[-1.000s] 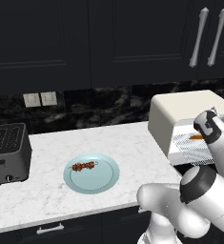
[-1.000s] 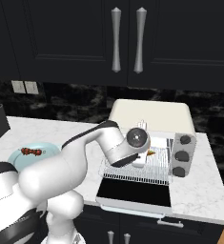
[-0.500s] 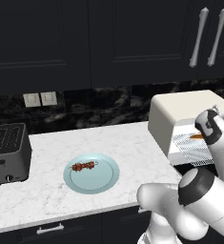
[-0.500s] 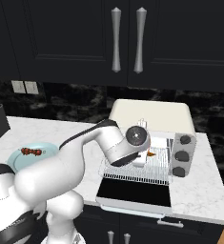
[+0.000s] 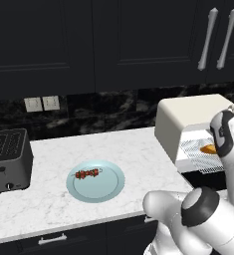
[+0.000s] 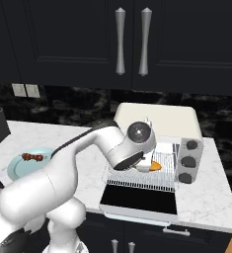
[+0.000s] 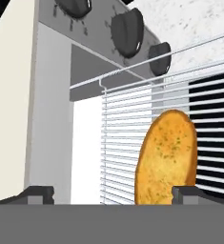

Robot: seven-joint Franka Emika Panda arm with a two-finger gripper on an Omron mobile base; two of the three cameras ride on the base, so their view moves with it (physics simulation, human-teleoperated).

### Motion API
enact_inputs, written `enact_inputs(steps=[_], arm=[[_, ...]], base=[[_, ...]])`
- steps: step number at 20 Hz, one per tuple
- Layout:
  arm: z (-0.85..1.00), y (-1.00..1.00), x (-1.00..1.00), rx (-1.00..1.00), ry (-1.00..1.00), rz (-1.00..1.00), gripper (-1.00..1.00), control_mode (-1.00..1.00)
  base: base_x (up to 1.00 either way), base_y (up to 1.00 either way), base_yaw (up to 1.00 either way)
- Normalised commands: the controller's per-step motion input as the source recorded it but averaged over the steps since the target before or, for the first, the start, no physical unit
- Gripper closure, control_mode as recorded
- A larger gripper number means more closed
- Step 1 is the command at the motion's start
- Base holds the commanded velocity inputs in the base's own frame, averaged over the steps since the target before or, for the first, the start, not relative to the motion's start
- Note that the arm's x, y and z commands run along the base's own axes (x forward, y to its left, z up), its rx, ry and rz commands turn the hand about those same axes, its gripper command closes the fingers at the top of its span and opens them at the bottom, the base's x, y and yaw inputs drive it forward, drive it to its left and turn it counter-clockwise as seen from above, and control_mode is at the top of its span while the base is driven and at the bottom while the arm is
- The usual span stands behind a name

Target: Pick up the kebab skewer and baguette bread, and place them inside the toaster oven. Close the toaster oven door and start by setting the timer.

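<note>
The baguette bread [image 7: 168,157] lay on the toaster oven [image 6: 159,118]'s wire rack [image 6: 147,175], low-centre in the hand view, between the tips of the wide-open, empty end effector [image 7: 112,194]. The kebab skewer [image 5: 87,173] waited on its plate [image 5: 111,187], lower left on the counter [image 5: 49,204], evidently next for loading.

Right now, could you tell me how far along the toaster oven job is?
Done: the baguette bread lies on the wire rack of the toaster oven. In hand: nothing; the gripper jaws stand apart around it. Left: the kebab skewer on its plate, closing the door, the timer.
</note>
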Motion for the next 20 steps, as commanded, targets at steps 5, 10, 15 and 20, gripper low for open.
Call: enact_inputs(steps=[5,10,15,20], arm=[[0.08,0.08,-0.5,-0.04,0.02,0.02,-1.0,-1.0],[0.21,0.82,-0.11,-0.1,0.03,0.17,-1.0,-1.0],[0.04,1.0,0.0,-0.13,0.05,0.33,-1.0,-1.0],[0.0,1.0,0.0,-0.14,0.05,0.34,-1.0,-1.0]], base=[[0.0,0.0,0.0],[0.0,0.0,0.0],[0.0,0.0,0.0],[0.0,0.0,0.0]])
